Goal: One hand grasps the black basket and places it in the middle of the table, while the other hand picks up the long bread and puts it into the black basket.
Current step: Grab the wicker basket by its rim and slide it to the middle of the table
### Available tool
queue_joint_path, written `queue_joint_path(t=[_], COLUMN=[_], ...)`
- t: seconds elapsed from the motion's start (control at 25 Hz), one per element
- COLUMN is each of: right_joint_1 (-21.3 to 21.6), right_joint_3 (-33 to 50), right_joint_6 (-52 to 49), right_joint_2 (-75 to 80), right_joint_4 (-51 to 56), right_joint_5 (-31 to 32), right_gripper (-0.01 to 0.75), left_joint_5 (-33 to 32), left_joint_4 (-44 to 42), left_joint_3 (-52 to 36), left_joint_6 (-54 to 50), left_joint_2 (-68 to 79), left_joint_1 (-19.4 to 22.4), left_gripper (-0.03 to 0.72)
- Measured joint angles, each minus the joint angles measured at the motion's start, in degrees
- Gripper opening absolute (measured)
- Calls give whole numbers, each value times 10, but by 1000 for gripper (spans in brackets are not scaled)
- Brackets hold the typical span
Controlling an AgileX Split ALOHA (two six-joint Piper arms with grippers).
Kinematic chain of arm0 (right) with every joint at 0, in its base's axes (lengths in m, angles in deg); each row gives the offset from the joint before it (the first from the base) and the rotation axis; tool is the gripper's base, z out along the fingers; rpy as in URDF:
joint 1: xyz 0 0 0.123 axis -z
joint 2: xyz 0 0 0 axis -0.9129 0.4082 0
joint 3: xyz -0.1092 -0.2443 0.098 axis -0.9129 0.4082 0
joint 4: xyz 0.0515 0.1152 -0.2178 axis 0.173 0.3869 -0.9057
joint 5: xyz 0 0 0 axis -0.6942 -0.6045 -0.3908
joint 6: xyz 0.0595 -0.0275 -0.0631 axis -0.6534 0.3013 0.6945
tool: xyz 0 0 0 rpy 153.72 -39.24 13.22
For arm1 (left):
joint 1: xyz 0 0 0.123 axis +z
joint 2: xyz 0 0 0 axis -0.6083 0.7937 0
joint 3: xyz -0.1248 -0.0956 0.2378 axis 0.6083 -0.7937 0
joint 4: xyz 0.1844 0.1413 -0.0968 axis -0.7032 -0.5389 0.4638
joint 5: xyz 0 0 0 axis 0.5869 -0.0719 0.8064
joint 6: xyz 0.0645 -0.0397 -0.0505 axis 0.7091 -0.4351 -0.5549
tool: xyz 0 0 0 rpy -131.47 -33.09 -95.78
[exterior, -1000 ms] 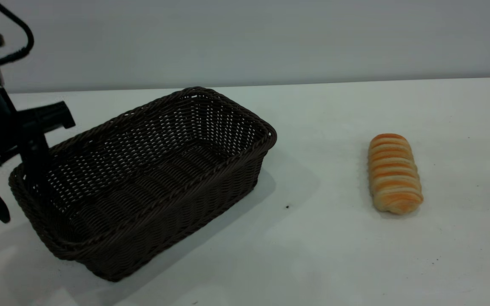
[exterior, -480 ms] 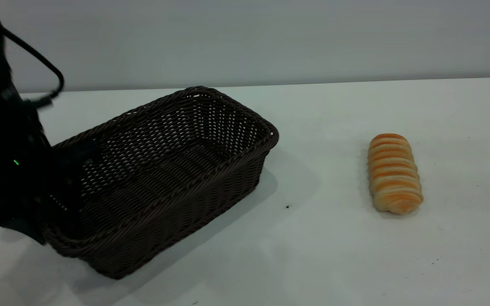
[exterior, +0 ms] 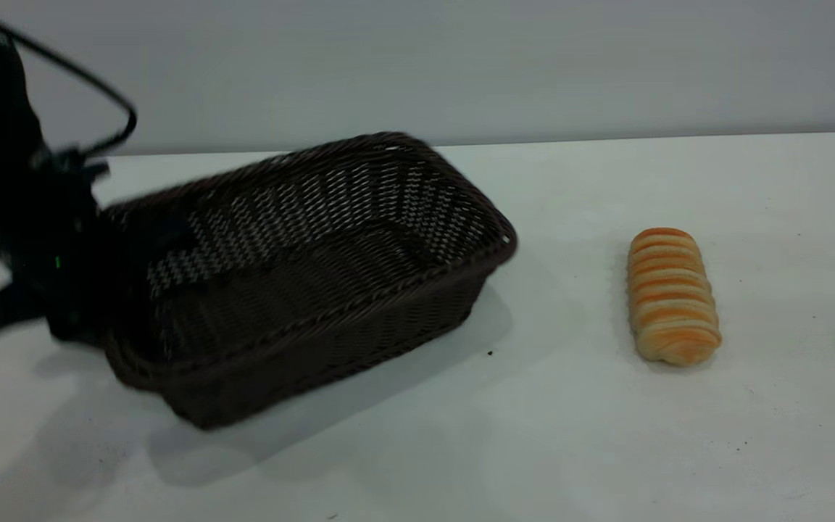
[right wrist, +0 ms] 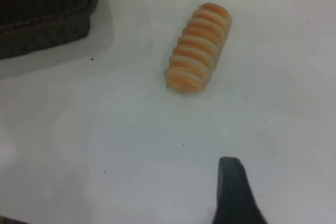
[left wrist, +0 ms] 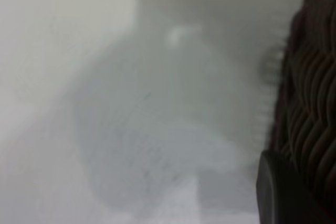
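- The wide, flat, plain white worktop (exterior: 606, 449) carries everything; a few tiny dark specks mark it.
- The large rectangular dark brown-black woven wicker basket (exterior: 316, 268) sits toward the worktop's left side, turned at an angle. It appears blurred. Its shadow spreads on the worktop beneath and in front of it.
- The black left arm's gripper (exterior: 109, 283) is at the basket's left short end, with the jaws closed on the braided rim there. In the left wrist view one dark finger (left wrist: 283, 192) lies against the outer weave of the basket (left wrist: 310, 103).
- The small oblong golden-orange and cream striped bread roll (exterior: 671, 296) lies flat on the worktop's right half, well apart from the basket, its length running from the near edge toward the far edge.
- The right gripper shows only as one dark fingertip (right wrist: 236, 192) above bare worktop, near the bread (right wrist: 199, 47) but not touching it; I cannot tell how its jaws stand.
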Motion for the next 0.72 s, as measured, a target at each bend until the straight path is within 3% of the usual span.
queue_joint_path(t=[0.32,0.48,0.72], right_joint_1=[0,0,0], right_joint_3=[0,0,0], right_joint_6=[0,0,0], right_joint_2=[0,0,0], right_joint_4=[-5,-7,-7], right_joint_5=[1,6,12], right_gripper=[454,454,454], left_joint_5=[-144,-171,-171], left_joint_4=[41,56,68], left_joint_3=[178,233,240], left_joint_6=[303,331,303], left_joint_2=[36,93,144], left_joint_1=[0,0,0], left_gripper=[144,143,143])
